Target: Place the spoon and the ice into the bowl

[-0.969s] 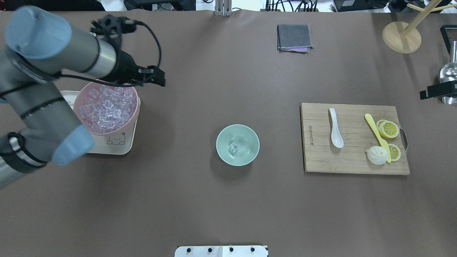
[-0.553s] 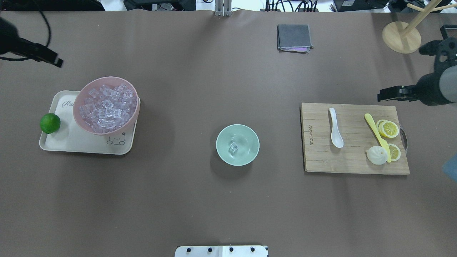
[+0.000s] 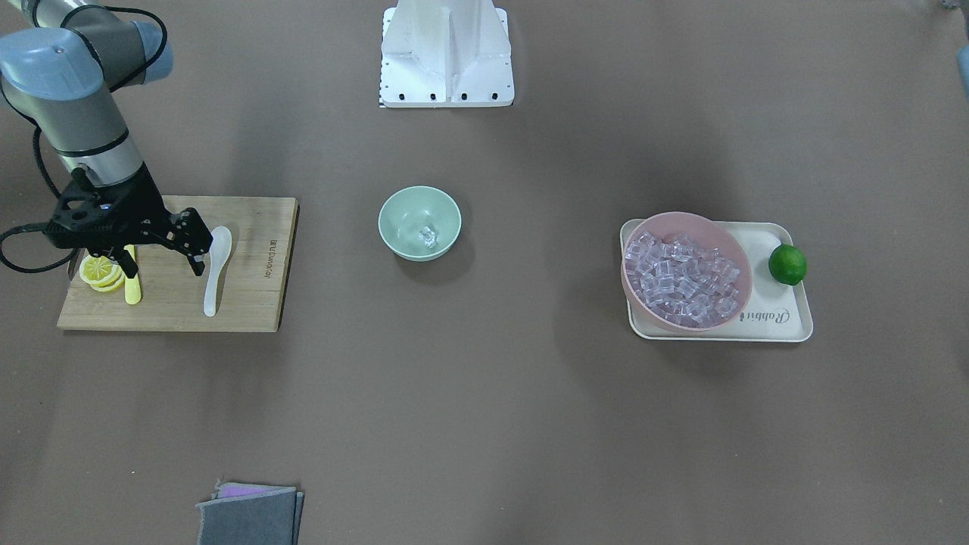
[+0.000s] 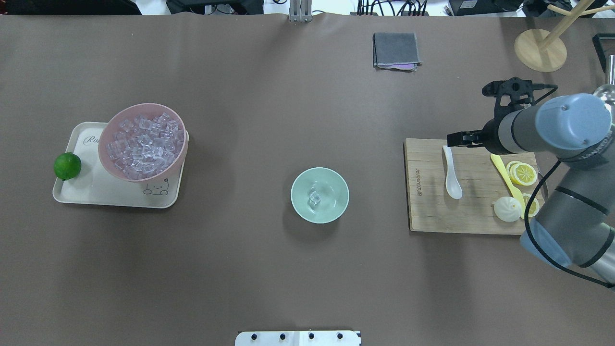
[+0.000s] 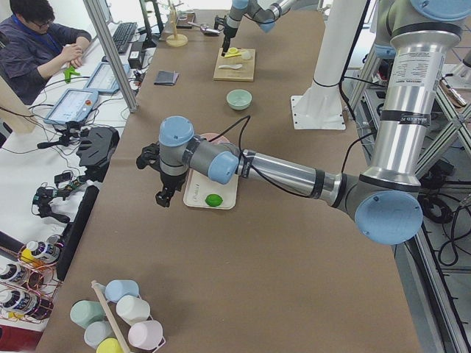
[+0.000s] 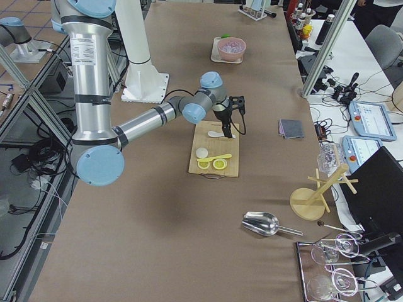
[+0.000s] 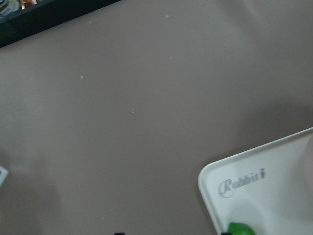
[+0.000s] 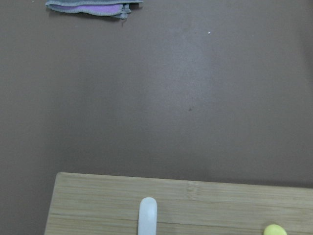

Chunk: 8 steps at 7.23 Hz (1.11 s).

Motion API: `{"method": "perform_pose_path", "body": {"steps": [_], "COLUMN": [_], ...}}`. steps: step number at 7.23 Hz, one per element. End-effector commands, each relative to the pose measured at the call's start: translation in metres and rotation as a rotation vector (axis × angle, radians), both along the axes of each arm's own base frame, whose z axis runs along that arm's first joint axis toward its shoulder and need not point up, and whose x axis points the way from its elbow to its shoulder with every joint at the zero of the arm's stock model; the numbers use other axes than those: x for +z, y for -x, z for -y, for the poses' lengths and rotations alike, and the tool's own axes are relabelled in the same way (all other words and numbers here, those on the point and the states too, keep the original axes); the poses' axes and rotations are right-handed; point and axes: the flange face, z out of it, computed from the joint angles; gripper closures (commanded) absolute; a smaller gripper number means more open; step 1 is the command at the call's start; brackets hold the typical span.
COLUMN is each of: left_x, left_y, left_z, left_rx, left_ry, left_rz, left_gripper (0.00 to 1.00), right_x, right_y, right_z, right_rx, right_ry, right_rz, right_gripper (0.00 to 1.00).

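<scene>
The white spoon (image 4: 451,175) lies on the wooden cutting board (image 4: 432,211), handle pointing away from me; it also shows in the front view (image 3: 214,272) and its handle tip in the right wrist view (image 8: 147,215). My right gripper (image 4: 468,139) hangs open and empty over the board's far edge, by the handle end (image 3: 165,265). The mint-green bowl (image 4: 331,185) stands mid-table with a clear ice cube (image 4: 314,198) inside. More ice (image 4: 144,144) fills the pink bowl (image 4: 103,144). My left gripper (image 5: 163,197) hovers off the tray's outer end; it is partly open and empty.
The pink bowl and a lime (image 4: 67,166) sit on a cream tray (image 4: 96,192). A yellow knife (image 4: 504,175), lemon slices (image 4: 522,173) and a white bun (image 4: 507,209) share the board. A grey cloth (image 4: 396,50) and wooden stand (image 4: 540,50) are at the far side.
My left arm has swung away from the pink bowl and out of the overhead view to the left. My right arm has come in from the right to the spoon's handle end.
</scene>
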Motion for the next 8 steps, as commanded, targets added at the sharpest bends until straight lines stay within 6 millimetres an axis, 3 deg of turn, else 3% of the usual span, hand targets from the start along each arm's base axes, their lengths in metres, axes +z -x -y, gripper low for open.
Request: {"method": "perform_pose_path", "body": {"steps": [1, 4, 5, 6, 7, 8], "left_x": [0.015, 0.018, 0.018, 0.019, 0.018, 0.018], "left_y": [0.01, 0.01, 0.009, 0.009, 0.009, 0.009], "left_z": [-0.006, -0.01, -0.01, -0.01, -0.01, -0.01], "left_rx": [0.002, 0.01, 0.012, 0.011, 0.01, 0.01], "left_ry": [0.007, 0.012, 0.012, 0.015, 0.014, 0.014], "left_rz": [0.008, -0.016, -0.016, -0.016, -0.016, -0.016], "left_gripper": [0.02, 0.02, 0.02, 0.02, 0.02, 0.02], "right_x": [0.01, 0.043, 0.04, 0.035, 0.035, 0.036], "right_y": [0.03, 0.049, 0.052, 0.053, 0.057, 0.061], "right_z": [-0.007, -0.008, -0.01, -0.011, -0.015, -0.018], "right_rx": [0.015, 0.029, 0.049, 0.072, 0.07, 0.073], "right_ry": [-0.012, -0.037, -0.02, -0.015, -0.012, -0.022], "right_rz": [0.003, 0.016, 0.033, 0.046, 0.047, 0.037], "right_gripper": [0.04, 0.08, 0.24, 0.55, 0.79, 0.79]}}
